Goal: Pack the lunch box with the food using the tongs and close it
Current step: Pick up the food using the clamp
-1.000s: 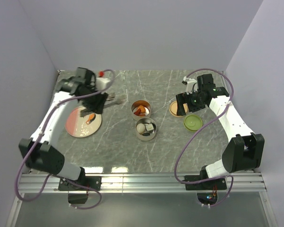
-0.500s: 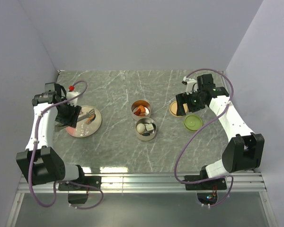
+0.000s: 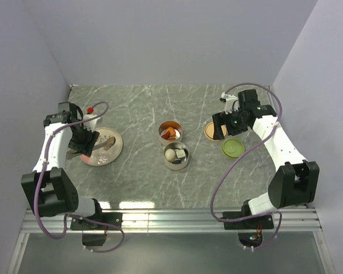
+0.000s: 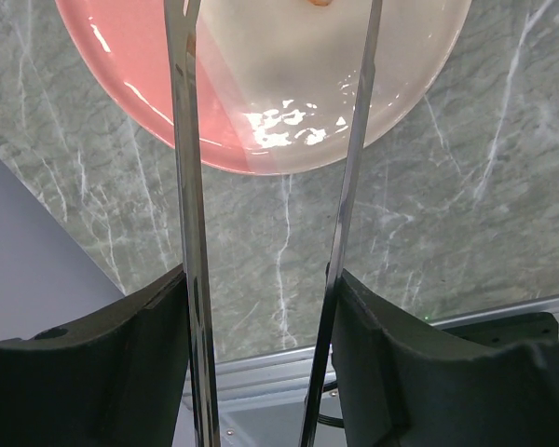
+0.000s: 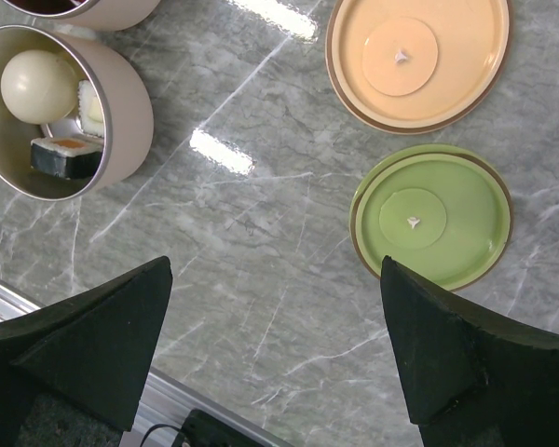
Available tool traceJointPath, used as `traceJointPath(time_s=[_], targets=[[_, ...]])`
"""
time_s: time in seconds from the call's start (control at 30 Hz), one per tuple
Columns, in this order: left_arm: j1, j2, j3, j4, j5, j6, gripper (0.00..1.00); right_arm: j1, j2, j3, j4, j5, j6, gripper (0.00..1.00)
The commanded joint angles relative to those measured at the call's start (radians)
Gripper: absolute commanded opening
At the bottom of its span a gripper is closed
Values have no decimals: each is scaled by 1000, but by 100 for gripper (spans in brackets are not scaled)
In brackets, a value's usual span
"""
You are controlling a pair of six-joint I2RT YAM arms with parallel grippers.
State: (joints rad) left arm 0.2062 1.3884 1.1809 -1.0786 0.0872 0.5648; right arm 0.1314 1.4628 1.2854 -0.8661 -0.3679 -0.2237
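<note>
ok so nearest the arm bases on the grey marble tabletop is the near tin. It's open, with a white ball and a dark-and-white piece inside. Off to its right the green lid lies flat on the tabletop, not on either tin.

Over on the left, the left fingers are partway closed and clamped on the tongs, one slim arm against each finger. The tongs reach out over the pink plate with their arms spread apart. Can't see the tips in the wrist view.

A bit further back is the far tin, also open, with orange-red chunks in it. The orange lid lies flat just beyond the green one. The right fingers hover above the two lids, spread wide with nothing in them.
</note>
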Motion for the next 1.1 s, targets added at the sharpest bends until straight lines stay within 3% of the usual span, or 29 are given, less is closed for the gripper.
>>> traceJointPath(time_s=[0.0,0.43,0.73,1.07], targets=[[-14,0,-6,32,-7,20,60,8,5,42,1,-5,9,100],[-74,11,-53,55,-33,0,57,7,5,42,-1,-2,7,100],[-85,12,-38,45,-50,0,38,7,2,34,4,-2,9,100],[-87,-26,-1,8,-26,-13,32,8,2,32,7,-3,9,100]])
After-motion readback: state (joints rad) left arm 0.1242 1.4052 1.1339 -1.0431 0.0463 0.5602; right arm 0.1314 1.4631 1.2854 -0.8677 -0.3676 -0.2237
